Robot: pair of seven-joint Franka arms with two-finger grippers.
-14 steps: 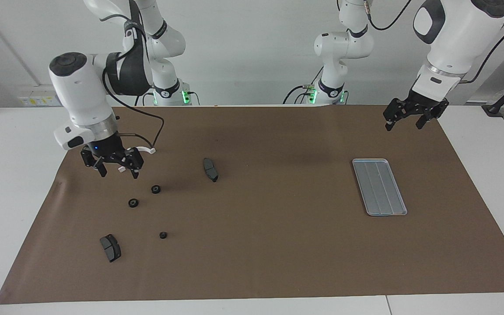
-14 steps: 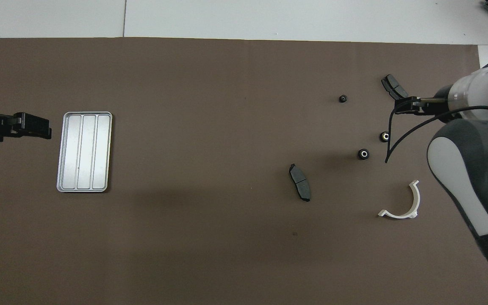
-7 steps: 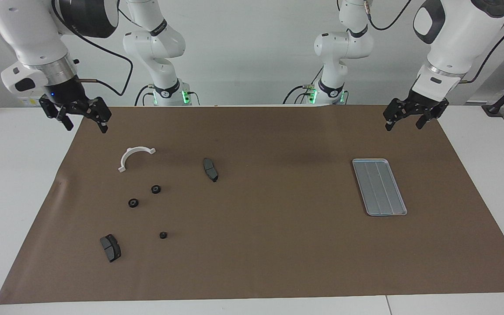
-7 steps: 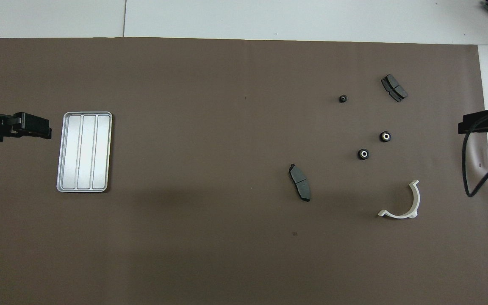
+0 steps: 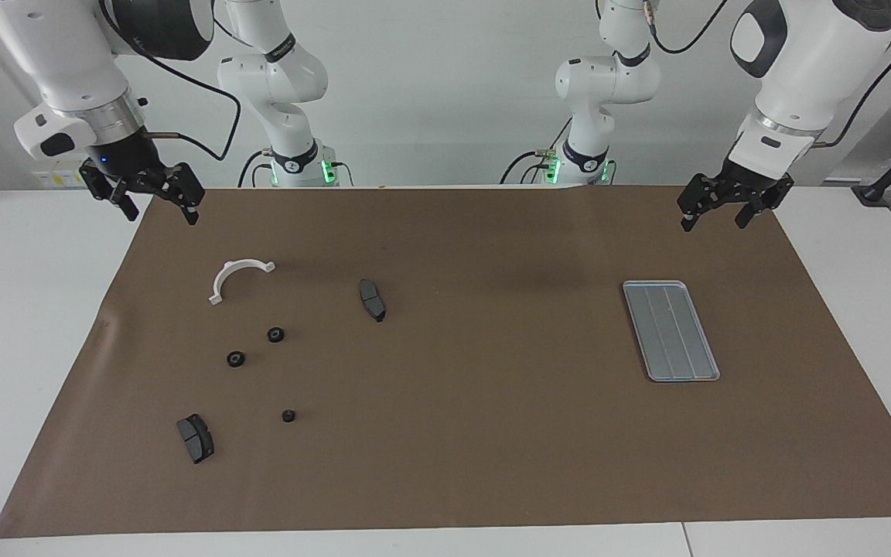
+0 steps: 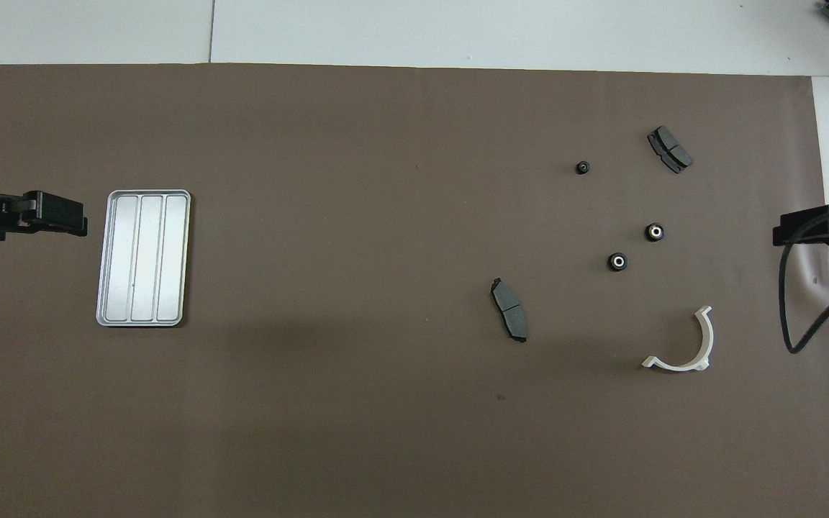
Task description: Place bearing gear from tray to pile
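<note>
Tray (image 5: 671,331) lying bare toward the left arm's end of the brown-covered worktop (image 5: 492,433), well apart from the pile (image 5: 244,340) at the right arm's end: white bracket (image 5: 238,277), two dark pads (image 5: 372,299) (image 5: 195,438), and three small black bearing gears (image 5: 275,335) (image 5: 235,359) (image 5: 288,415) scattered between them. Left end effector (image 5: 730,207) raised, released and holding nothing, over the mat's corner near the tray. Right end effector (image 5: 153,203) likewise raised, released and holding nothing, over the mat's edge near the bracket.
</note>
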